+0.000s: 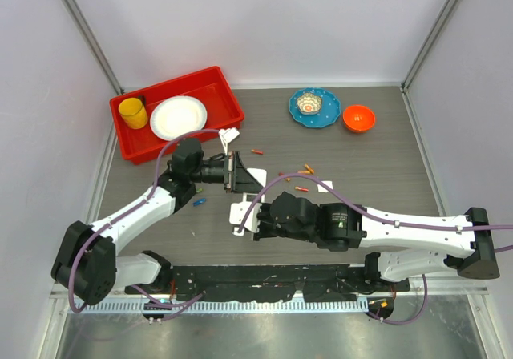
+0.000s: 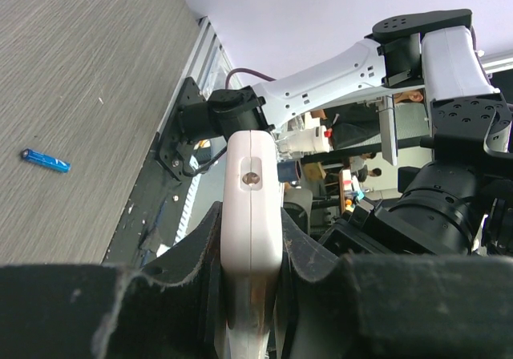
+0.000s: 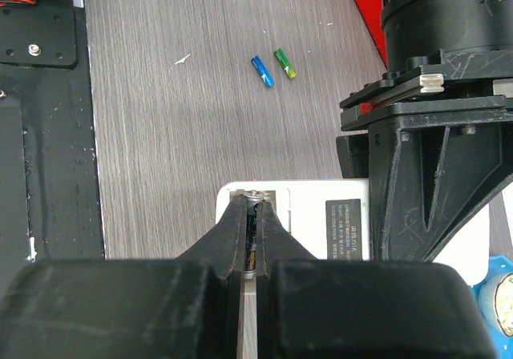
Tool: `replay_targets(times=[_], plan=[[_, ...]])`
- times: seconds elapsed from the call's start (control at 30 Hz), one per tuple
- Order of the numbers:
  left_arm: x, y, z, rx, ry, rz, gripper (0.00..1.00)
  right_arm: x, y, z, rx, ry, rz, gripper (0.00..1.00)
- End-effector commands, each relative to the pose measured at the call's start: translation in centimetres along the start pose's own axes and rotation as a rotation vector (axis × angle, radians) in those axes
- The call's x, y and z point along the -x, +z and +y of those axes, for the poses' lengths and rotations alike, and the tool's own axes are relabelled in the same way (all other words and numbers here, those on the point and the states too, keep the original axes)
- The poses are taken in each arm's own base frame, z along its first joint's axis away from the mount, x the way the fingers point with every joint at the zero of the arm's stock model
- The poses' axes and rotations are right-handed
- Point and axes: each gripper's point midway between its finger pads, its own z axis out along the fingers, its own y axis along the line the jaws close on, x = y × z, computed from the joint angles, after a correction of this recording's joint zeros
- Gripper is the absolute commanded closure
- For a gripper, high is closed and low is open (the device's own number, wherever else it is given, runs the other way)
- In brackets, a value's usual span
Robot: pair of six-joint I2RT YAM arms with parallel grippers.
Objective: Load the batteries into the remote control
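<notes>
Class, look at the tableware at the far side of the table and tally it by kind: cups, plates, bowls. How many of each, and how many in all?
Cups: 1 (yellow cup)
Plates: 2 (white plate, blue plate)
Bowls: 2 (small patterned bowl, orange bowl)
Total: 5

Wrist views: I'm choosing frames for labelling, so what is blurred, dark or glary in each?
Left wrist: the pincer fingers are dark and out of focus, the remote has a sheen low down, the blue battery is sharp. Right wrist: the fingers are blurred and black, so what lies between them is unreadable; the table grain and green battery are crisp.
</notes>
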Motion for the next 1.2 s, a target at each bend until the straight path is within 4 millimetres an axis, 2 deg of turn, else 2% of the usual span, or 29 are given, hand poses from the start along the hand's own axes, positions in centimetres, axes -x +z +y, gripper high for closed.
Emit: replay_targets(times=[0.0, 0.4, 1.17], plan=[[1.8, -0.8, -4.7, -0.096, 0.118, -0.045, 1.00, -4.2, -0.3, 2.4, 0.081, -0.021, 0.165, 0.92], [1.3, -0.7, -3.8, -0.084, 0.103, -0.041, 1.00, -2.4, -0.7, 0.8, 0.003, 0.015, 0.091, 0.80], [1.1, -0.6, -3.0, -0.071, 0.086, -0.038, 1.00, -0.9, -1.2, 0.1, -0.025, 0.044, 0.026, 0.73]])
